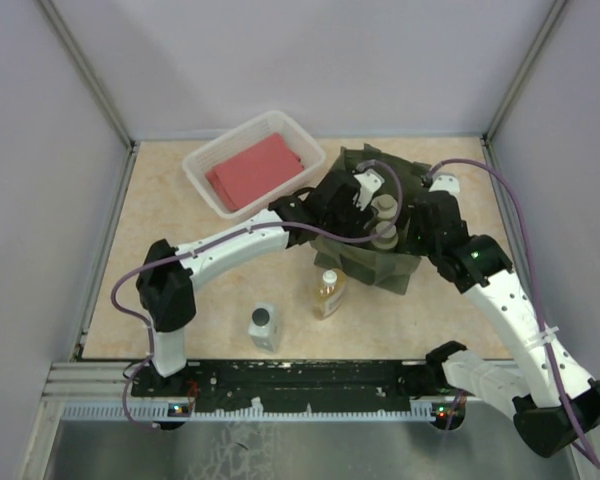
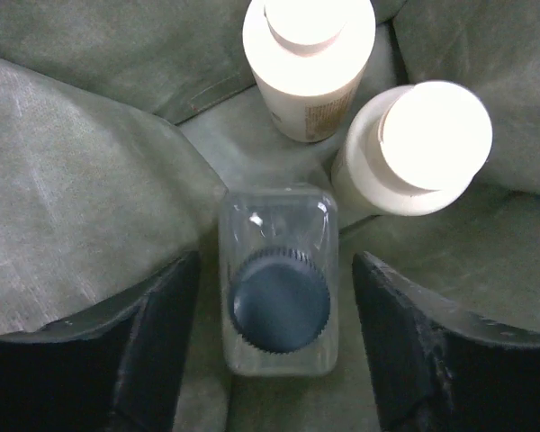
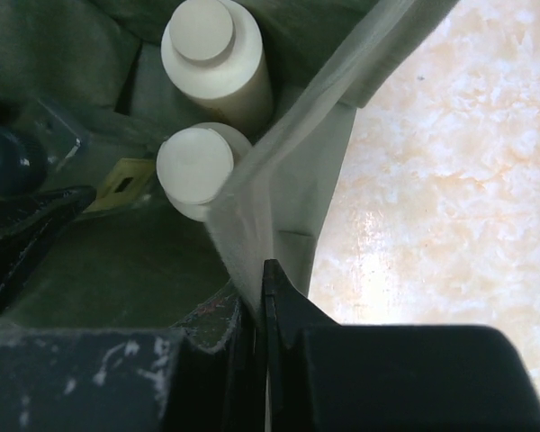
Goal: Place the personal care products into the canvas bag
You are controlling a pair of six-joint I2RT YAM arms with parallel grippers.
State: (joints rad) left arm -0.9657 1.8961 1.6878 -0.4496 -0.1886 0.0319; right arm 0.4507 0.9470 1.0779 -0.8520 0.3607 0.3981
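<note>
Reaching into the olive-green floppy canvas bag (image 1: 370,265) from the left, the left gripper (image 2: 277,265) hangs over the bag's interior with its dark fingers (image 2: 157,346) spread wide. One grey rectangular bottle with a dark ribbed cap (image 2: 277,301) stands upright on the bag's floor, directly between the two fingers. A narrow strip of green fabric shows on either side of it, so neither finger touches it. Just beyond the fingertips stand a first cream bottle with a wide round cap (image 2: 308,63) and a second cream bottle (image 2: 423,144), both upright and close together. The second one is just beside the grey bottle's far right corner.

The right gripper (image 3: 256,279) is closed narrow on the canvas bag at its right rim, with the pale fabric edge pinched between its fingers (image 3: 292,315). In the right wrist view both cream bottles lie left of the pinched rim, inside the bag, and the speckled beige counter (image 1: 160,200) lies to its right.

Outside the bag, an amber bottle with a white cap (image 1: 328,293) rests on the counter just in front of the bag's near side. A second grey rectangular bottle (image 1: 263,325) sits left of it, nearer the arm bases. A white plastic basket (image 1: 200,188) holding a red cloth (image 1: 255,170) stands near the bag's far left.
</note>
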